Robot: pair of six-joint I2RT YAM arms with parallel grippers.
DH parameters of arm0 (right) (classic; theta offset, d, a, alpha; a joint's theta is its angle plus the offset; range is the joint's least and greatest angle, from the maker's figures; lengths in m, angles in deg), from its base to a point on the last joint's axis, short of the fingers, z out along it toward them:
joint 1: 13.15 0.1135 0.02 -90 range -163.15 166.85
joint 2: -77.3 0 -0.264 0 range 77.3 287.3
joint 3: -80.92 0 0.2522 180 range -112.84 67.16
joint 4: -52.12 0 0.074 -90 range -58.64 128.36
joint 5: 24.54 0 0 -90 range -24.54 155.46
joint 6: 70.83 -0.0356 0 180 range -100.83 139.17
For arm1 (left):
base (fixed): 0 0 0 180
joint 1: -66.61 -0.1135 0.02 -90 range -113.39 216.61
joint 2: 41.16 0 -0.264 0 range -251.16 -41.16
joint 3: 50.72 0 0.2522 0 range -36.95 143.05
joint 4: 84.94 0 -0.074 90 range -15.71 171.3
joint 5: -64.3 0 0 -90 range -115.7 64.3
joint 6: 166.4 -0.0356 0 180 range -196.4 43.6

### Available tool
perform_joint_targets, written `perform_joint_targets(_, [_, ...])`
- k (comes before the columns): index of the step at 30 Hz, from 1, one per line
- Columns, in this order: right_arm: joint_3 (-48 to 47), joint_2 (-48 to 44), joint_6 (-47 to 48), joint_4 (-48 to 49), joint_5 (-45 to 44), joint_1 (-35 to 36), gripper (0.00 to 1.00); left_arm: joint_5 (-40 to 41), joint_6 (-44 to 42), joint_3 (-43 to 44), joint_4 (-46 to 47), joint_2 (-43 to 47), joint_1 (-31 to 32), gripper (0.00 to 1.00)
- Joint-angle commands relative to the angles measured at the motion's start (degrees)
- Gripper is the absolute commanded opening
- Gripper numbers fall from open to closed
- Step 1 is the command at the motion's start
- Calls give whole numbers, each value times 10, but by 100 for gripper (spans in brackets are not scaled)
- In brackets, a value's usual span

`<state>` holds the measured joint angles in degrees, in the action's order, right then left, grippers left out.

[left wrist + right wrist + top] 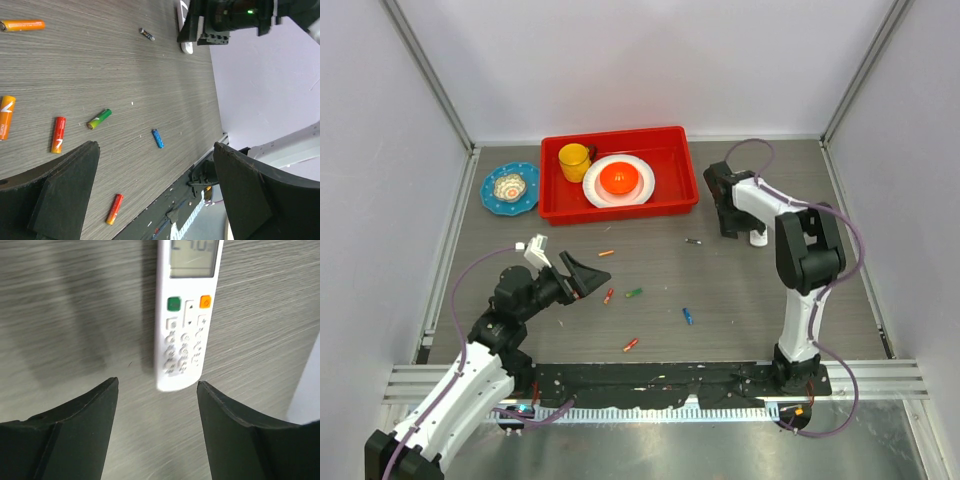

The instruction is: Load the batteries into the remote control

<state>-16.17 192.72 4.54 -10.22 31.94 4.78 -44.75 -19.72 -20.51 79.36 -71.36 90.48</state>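
Observation:
The white remote control lies keypad face and display up on the table, just ahead of my open, empty right gripper. In the top view only its end shows beside the right gripper. Several batteries lie loose mid-table: orange, red, green, blue and red-orange. My left gripper is open and empty, just left of the red battery. The left wrist view shows the green, blue and red batteries beyond its jaws.
A small dark battery lies left of the remote. A red tray at the back holds a yellow cup and a white plate with an orange bowl. A blue plate sits left of the tray.

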Motion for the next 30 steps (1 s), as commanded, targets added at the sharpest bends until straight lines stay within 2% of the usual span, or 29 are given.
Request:
perform_joint_targets(1, [3,-134,-18,9,60,22,70,28,-20,14,-13,1,-1,100])
perform_joint_targets(4, [47,-211,-28,36,83,32,70,83,-34,37,-61,-4,-1,100])
perform_joint_targets(6, [135,-331,-37,87,138,32,70,116,-39,50,-99,-9,-1,100])
perform_joint_targets(7, [176,-376,-44,162,163,33,70,143,-40,64,-110,-22,0,99])
perform_joint_targets(8, [265,-472,-64,205,221,34,70,155,-46,73,-125,-31,1,100])
perform_joint_targets(10, [356,-558,-85,333,273,42,72,182,-67,109,-177,-58,1,100])
perform_joint_targets(11, [438,-634,-110,371,295,49,73,185,-74,120,-206,-89,2,100])
perform_joint_targets(13, [502,-694,-134,444,277,96,77,217,-90,150,-224,-115,3,100])
perform_joint_targets(15, [552,-750,-146,457,204,135,78,240,-90,167,-250,-150,6,99])
perform_joint_targets(16, [561,-761,-145,454,182,172,78,248,-90,183,-257,-164,9,100])
perform_joint_targets(18, [570,-774,-141,439,128,195,78,295,-86,200,-285,-196,26,100])
perform_joint_targets(20, [566,-770,-135,413,118,199,78,332,-80,222,-305,-216,43,100])
perform_joint_targets(25, [563,-745,-133,414,146,199,78,305,-66,222,-290,-252,48,100])
perform_joint_targets(28, [558,-745,-136,425,172,199,78,265,-87,193,-251,-231,47,100])
perform_joint_targets(30, [554,-749,-140,426,182,199,80,275,-86,184,-243,-204,48,100])
